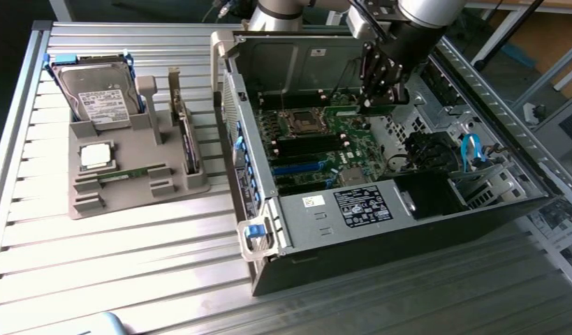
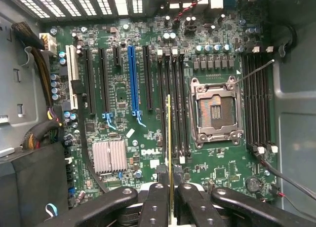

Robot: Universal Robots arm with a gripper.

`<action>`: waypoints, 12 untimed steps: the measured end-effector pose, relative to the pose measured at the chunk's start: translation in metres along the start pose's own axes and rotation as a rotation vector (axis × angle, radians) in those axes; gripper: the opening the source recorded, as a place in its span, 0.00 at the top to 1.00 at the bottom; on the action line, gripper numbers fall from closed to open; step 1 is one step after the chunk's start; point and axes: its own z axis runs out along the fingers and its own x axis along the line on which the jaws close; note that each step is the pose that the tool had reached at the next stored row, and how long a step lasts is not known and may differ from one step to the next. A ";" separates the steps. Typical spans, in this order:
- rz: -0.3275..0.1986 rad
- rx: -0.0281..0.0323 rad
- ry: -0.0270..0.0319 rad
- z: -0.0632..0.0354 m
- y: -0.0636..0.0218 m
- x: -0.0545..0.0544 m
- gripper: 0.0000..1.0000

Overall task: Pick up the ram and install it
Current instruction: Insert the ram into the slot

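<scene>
- Gripper (image 2: 171,207) pinched narrow on the ram (image 2: 169,138), one finger flat on each face; stick seen edge-on.
- Ram hangs inside the open computer case (image 1: 407,251), upper right of the exterior view, over the motherboard (image 2: 121,89). Not seated, by the look of it.
- Its edge runs along the memory slots (image 2: 183,103) just beside the empty processor socket (image 2: 216,108).
- My judgement: keep the stick upright and parallel to one slot, with the notch over the key and the latches open. Press evenly along its length. Any tilt risks a jam.
- Counts on the board: one ram in hand, one socket, two slot banks of about four each, one blue slot (image 2: 132,79), one heatsink (image 2: 109,155).
- Exterior view's left: one grey holder (image 1: 137,192), one hard drive (image 1: 95,94), one silver processor (image 1: 96,155).
</scene>
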 end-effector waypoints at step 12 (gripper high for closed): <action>0.000 0.0001 -0.0001 0.0083 -0.0002 0.001 0.86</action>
